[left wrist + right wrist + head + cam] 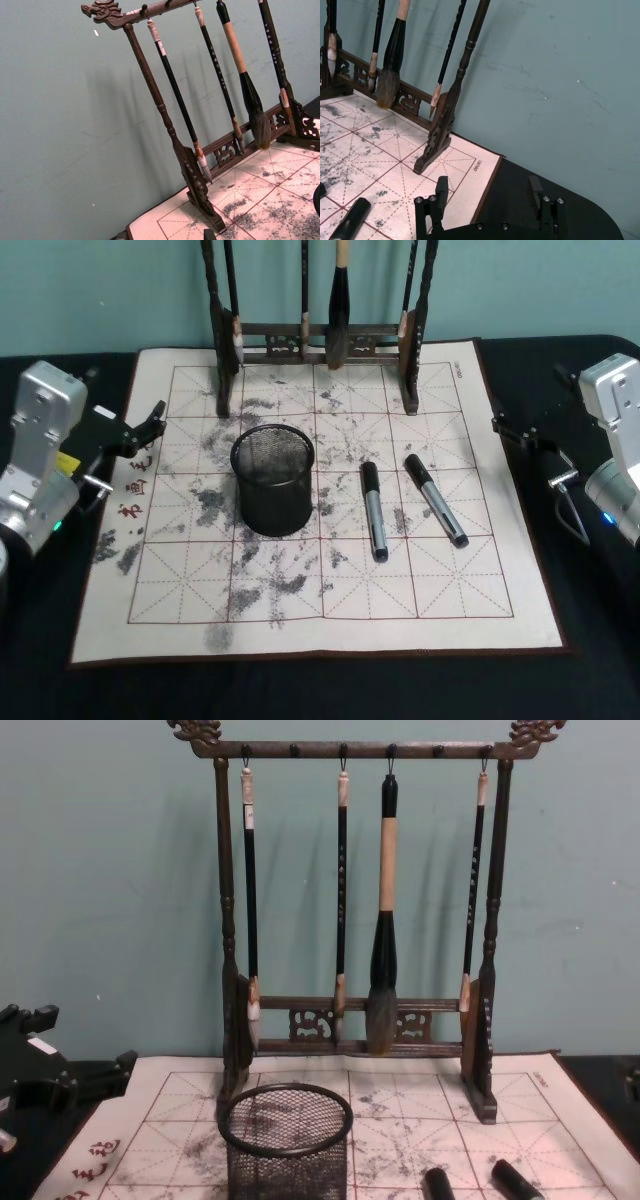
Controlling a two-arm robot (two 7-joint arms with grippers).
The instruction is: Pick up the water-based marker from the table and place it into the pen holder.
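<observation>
Two grey markers with black caps lie on the ink-stained gridded mat (pixel 480 590) of the dark table (pixel 600 670): the left marker (pixel 373 510) and the right marker (pixel 436 500). Their caps also poke into the chest view, the left marker (pixel 437 1184) beside the right marker (pixel 516 1180). The black wire-mesh pen holder (pixel 273 480) stands upright to their left with nothing showing inside. My left gripper (pixel 152 428) hovers open at the mat's left edge. My right gripper (pixel 487 185) is open over the mat's far right corner, apart from both markers.
A tall dark wooden brush rack (pixel 350 1025) with several hanging brushes stands along the mat's far edge, just behind the pen holder (pixel 286 1140). A teal wall rises behind it. Red characters (pixel 135 490) mark the mat's left border.
</observation>
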